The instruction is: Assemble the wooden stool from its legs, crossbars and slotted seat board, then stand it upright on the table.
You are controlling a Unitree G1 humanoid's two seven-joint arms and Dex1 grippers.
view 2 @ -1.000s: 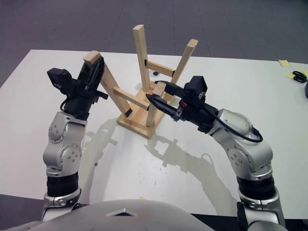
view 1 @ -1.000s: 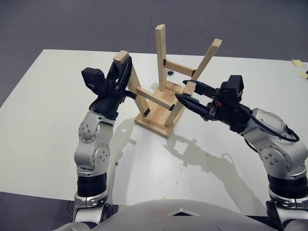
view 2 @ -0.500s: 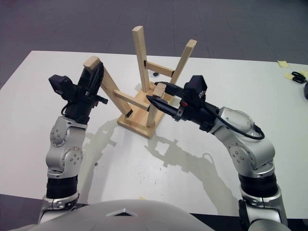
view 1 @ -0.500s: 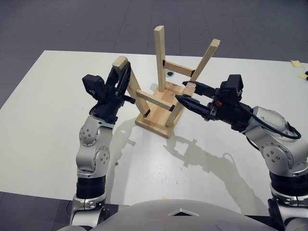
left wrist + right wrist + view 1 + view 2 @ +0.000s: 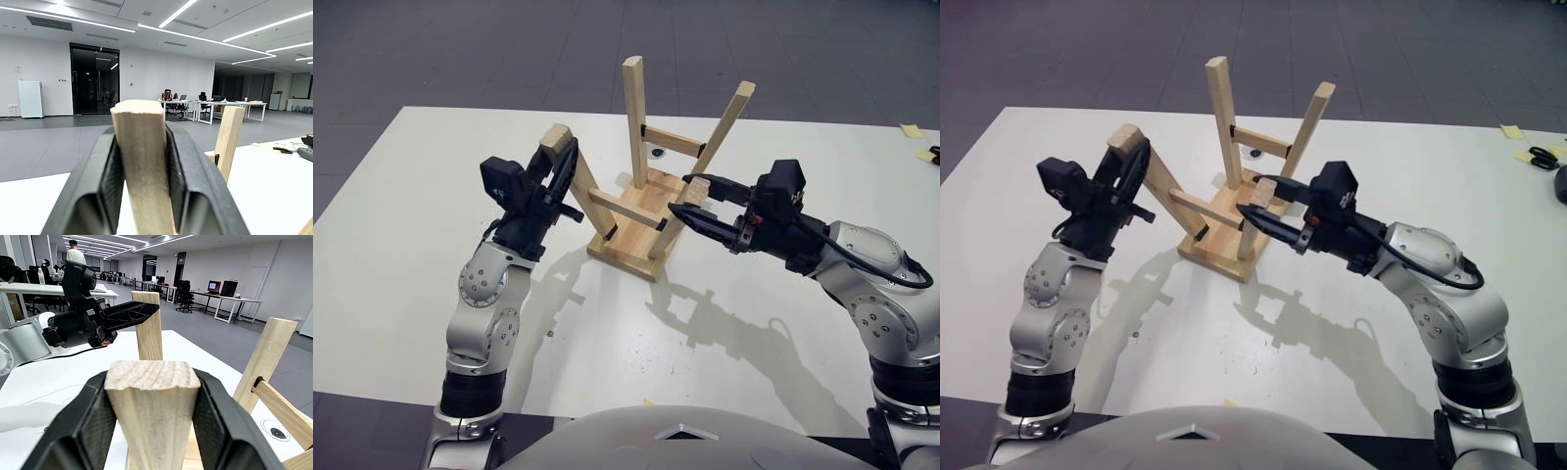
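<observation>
The inverted wooden stool rests at frame centre on the white bench. The left gripper is clenched on the left leg. The right gripper is clenched on the near right leg.

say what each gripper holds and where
The left gripper clamps one stool leg near its free end; the right gripper clamps another leg at its end.

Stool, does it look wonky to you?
Yes. The stool sits upside down, legs up, and they splay unevenly: the leg in the left gripper leans far outward.
</observation>
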